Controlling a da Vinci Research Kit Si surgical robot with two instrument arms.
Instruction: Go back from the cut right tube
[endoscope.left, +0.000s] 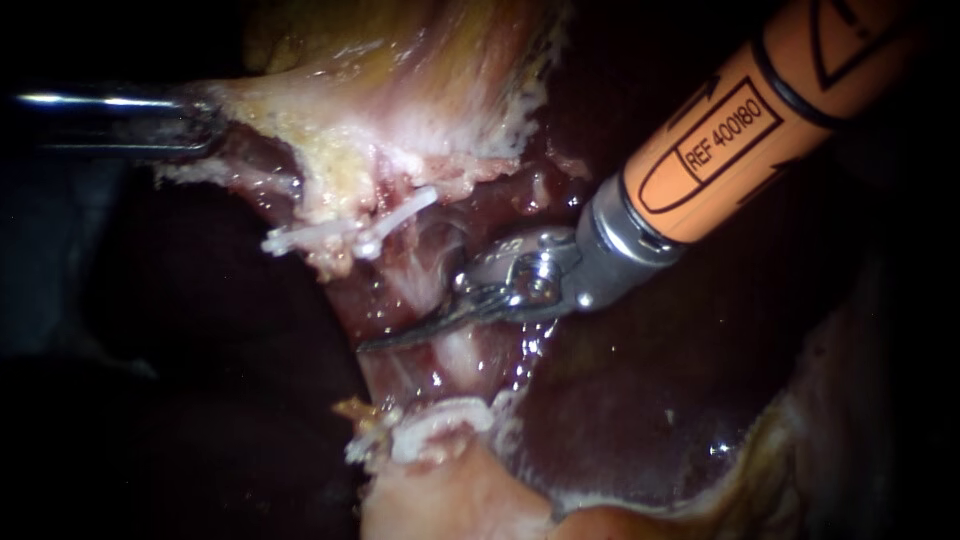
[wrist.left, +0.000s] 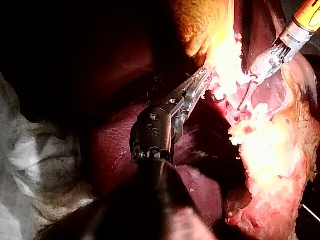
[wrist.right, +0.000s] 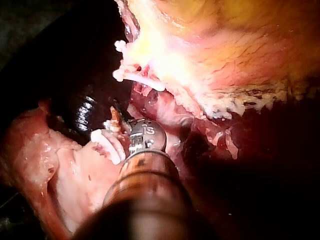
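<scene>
At your left instrument (wrist.left: 206, 77), the jaws are clamped on the pale edge of the gallbladder (endoscope.left: 400, 90), which stretches toward them. Just beyond that grip, white clips (endoscope.left: 350, 232) sit on one end of the cut tube (endoscope.left: 458, 355); pale tissue on the liver bed runs beneath your right instrument (endoscope.left: 400, 334) toward a single clip (endoscope.left: 440, 418) on the other end. Your right instrument's curved blades lie together, holding nothing, crossing just over the pale tissue, with dark liver (endoscope.left: 640, 400) under its shaft.
</scene>
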